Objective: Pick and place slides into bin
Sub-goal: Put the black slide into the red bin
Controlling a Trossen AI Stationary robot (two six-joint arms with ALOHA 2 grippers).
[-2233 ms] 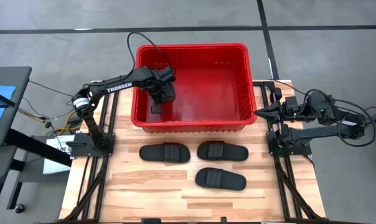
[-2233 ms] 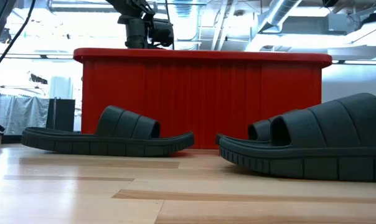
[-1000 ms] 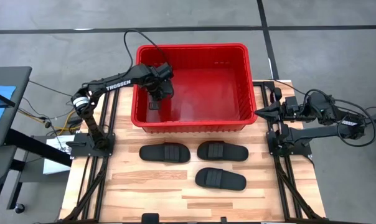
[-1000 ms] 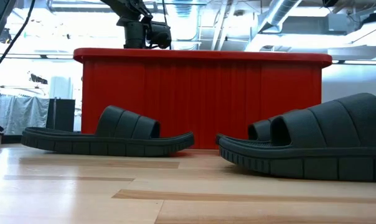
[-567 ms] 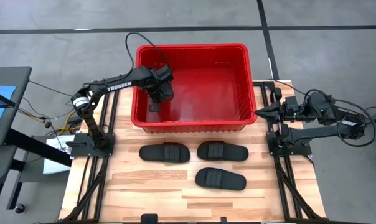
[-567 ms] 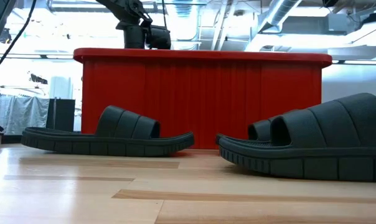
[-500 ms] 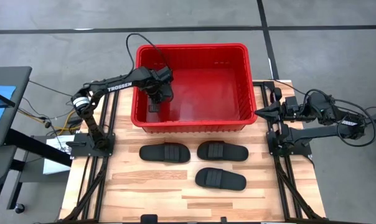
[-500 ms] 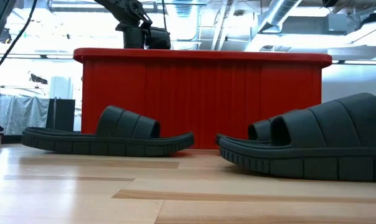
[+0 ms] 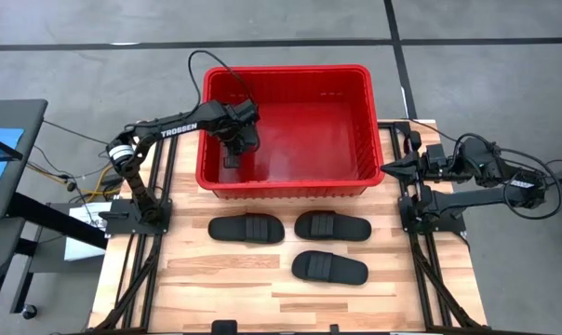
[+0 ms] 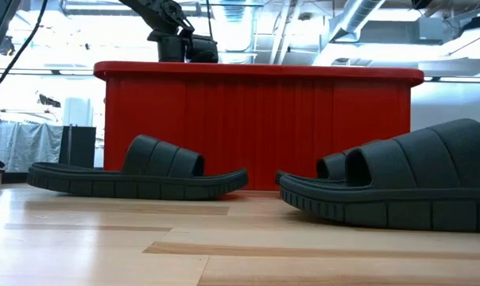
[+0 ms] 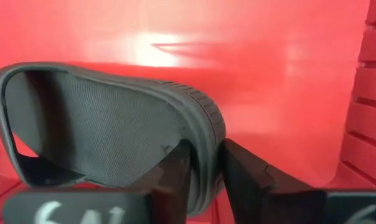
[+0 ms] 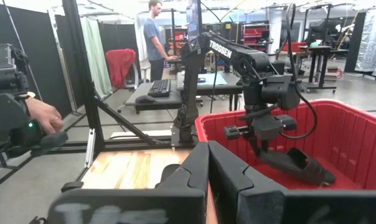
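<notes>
The red bin stands at the table's far middle. My left gripper reaches down inside it near its left wall, opening around one black slide, which also shows in the right wrist view. Three more slides lie flat on their soles on the wood in front of the bin: one at the left, one at the right, one nearer. My right gripper is shut and empty, beside the bin's right wall. My left gripper has the slide's sole between its fingers at its side rim, near one end, one finger on the footbed face and the other on the underside. The fingers point down from above. The slide hangs slanted below them, inside the bin.
The bin's high walls surround my left gripper. Bare wood lies near the table's front edge. A person stands far behind the table, and a hand shows beside the left arm's frame.
My left gripper, now opening around the slide, has sunk a little into the bin and drifted slightly toward the bin's left wall. The slide has stayed slanted between the fingers.
</notes>
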